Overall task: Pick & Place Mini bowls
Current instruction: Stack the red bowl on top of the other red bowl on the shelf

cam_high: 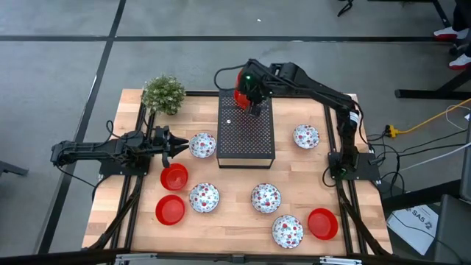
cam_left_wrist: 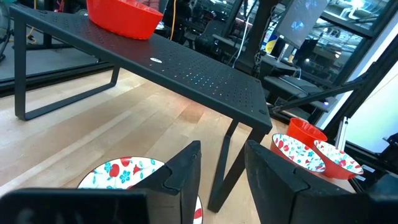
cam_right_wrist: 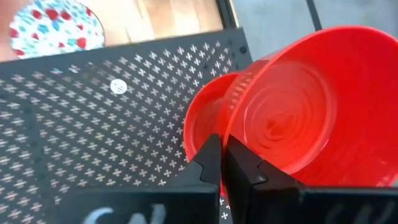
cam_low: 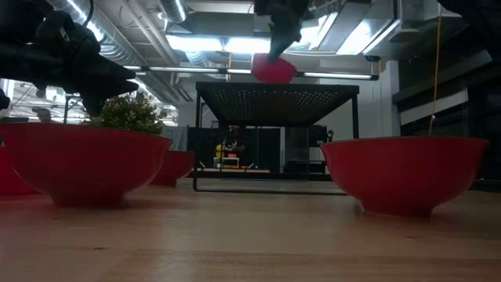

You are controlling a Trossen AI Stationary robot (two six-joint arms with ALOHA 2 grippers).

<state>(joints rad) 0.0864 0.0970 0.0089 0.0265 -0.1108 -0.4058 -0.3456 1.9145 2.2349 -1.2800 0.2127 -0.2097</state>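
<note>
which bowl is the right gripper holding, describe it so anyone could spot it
Find the black perforated stand mid-table. Over its far end the right gripper pinches the rim of a plain red bowl. It is the only bowl lifted off the wood; another red bowl lies beneath it.

Two pieces of writing can be partly read: white letters on the right gripper's finger, and letters that look like "SAS" on a white sheet (cam_high: 412,221) lying on the floor just off the counter's (cam_high: 243,184) corner, past the right arm's base. No other readable text, brand, number or sign appears.
</note>
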